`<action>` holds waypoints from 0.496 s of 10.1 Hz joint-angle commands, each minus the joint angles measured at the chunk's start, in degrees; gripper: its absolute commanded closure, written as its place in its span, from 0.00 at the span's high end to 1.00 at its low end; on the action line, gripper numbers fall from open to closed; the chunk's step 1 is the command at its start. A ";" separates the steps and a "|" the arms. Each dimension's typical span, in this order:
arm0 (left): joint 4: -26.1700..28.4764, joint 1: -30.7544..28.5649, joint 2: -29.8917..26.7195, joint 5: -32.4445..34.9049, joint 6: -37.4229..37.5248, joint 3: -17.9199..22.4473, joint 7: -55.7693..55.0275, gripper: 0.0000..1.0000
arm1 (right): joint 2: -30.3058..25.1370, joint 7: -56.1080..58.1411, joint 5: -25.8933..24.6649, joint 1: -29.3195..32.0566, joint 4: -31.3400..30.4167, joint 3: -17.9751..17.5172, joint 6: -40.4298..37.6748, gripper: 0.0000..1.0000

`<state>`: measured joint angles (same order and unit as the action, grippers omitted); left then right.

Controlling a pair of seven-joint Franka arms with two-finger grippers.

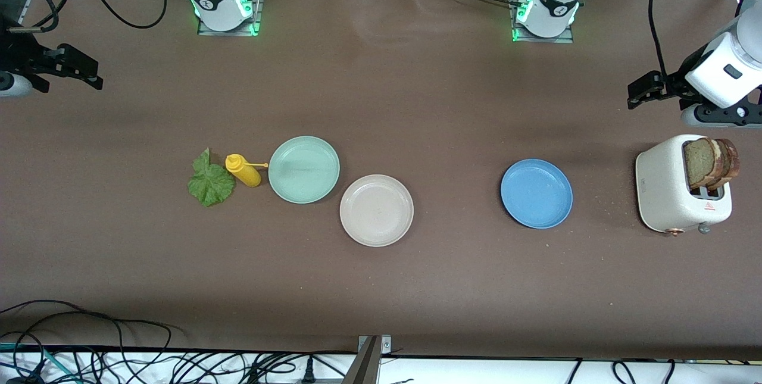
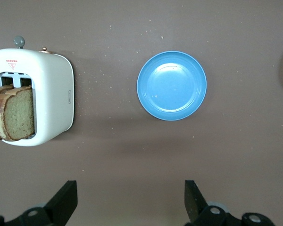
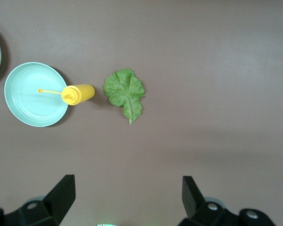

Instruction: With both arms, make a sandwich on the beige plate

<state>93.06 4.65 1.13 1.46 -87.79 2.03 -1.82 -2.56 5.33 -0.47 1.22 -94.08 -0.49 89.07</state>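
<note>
We see the round, smooth beige plate [image 1: 376, 210] bare on the brown table [image 1: 381, 289], beside a mint-green plate [image 1: 303, 169]; 2 coarse brown bread slices [image 1: 709, 162] stand in the white toaster [image 1: 667, 193]; a crinkled lettuce leaf [image 1: 209, 181] lies flat by a yellow squeeze bottle [image 1: 243, 170]; the left claw [image 2: 131, 200] and right claw [image 3: 128, 197] hang released above the table, grasping nothing.

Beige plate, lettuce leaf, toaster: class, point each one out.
Beige plate [image 1: 376, 235], front view, its rim.
Lettuce leaf [image 3: 125, 92], right wrist view, its middle.
Toaster [image 1: 664, 187], front view, its white side.
</note>
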 commanded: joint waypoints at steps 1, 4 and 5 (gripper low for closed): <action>-1.83 -0.69 0.81 -0.93 1.39 -0.18 1.47 1.00 | -0.07 0.03 -0.24 -0.07 0.74 0.05 -0.74 1.00; -1.83 -1.66 0.81 -0.93 1.39 -0.18 1.47 1.00 | -0.07 0.03 -0.24 -0.07 0.74 0.05 -0.74 1.00; -1.83 -1.66 0.81 -0.93 1.39 -0.27 1.47 1.00 | -0.07 0.03 -0.24 -0.07 0.74 0.05 -0.74 1.00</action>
<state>93.06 3.63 1.19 1.46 -87.79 2.12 -1.81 -2.56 5.33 -0.46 1.22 -94.08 -0.49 89.07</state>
